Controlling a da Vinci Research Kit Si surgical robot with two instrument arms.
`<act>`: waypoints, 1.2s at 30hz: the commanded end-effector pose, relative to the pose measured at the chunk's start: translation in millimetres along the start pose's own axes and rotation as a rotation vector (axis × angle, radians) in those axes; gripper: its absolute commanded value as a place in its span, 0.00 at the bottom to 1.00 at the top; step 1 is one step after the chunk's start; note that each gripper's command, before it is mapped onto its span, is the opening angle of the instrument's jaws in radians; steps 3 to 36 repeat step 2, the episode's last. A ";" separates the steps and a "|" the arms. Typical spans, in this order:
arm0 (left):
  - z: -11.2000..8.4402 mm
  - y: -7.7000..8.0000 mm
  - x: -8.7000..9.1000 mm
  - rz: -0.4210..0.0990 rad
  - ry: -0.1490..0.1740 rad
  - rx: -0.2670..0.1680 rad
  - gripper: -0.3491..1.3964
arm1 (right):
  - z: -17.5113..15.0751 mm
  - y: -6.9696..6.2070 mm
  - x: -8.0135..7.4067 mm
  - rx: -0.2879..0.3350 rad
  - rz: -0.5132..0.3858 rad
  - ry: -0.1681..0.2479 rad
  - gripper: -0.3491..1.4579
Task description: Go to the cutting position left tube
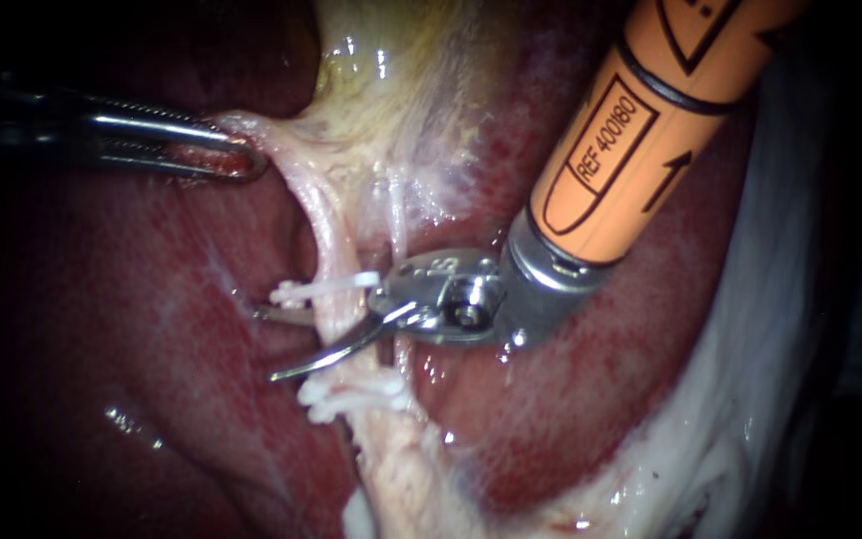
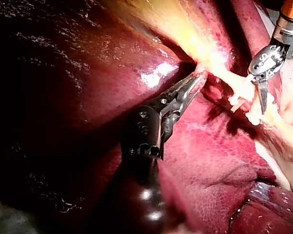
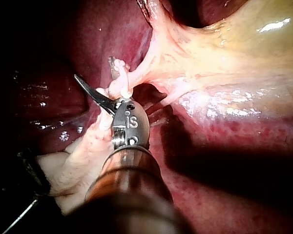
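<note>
Crosswise, right claw point(image 1: 264, 344) gapes astride the left tube point(image 1: 327, 314) between clips point(image 1: 326, 287); left claw point(image 1: 249, 163) clamps pale tissue point(image 1: 251, 128).

The right instrument point(image 1: 266, 344) has its blades around the left tube point(image 1: 329, 240), between the far clip point(image 1: 323, 288) and the near clips point(image 1: 356, 392).

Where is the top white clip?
In the endoscope view, the upper clip sits across the pale tube near the middle, just above the right instrument's open blades.
</note>
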 end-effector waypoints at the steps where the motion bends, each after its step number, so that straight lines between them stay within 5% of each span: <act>1: 0.0 0.0 0.0 0.000 0.000 0.000 0.00 | 0.0 0.0 -0.1 0.000 0.000 0.000 0.95; 36: 0.0 0.0 0.0 0.000 0.000 0.000 0.00 | 0.0 0.1 -0.2 -0.001 0.006 -0.001 0.95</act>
